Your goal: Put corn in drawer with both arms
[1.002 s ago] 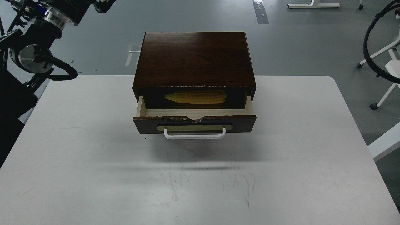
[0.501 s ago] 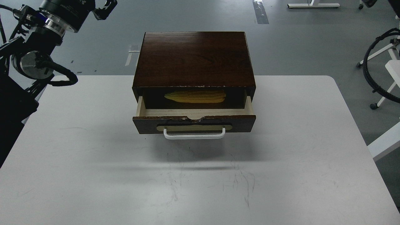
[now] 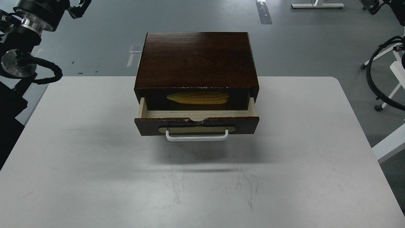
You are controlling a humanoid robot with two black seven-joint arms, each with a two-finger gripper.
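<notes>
A: Corn (image 3: 198, 98) noted lying lengthwise in the drawer (image 3: 196, 125), pointed end to the left, set toward the back under the front edge of the cabinet (image 3: 196, 58)

B: Drawer position?

A: Drawer seen pulled partway out; pale wood exposed inside, top edge of the front chipped. White handle (image 3: 196, 136) on its brass-coloured plate faces the viewer. Cabinet stands at the far middle of the white counter (image 3: 79, 164)

B: Left claw?

A: Left claw (image 3: 79, 7) observed at the top left corner, well apart from the cabinet, above the grey floor (image 3: 300, 41). Seen small and dark, partly cut by the frame edge; whether released or clenched cannot be told. Nothing is seen held in it

B: Right claw?

A: Only a dark part of the right arm (image 3: 397, 8) is seen at the top right corner, with a looping black cable (image 3: 373, 85) below it. The claw itself is not seen. Scuff marks recorded on the near part of the counter
</notes>
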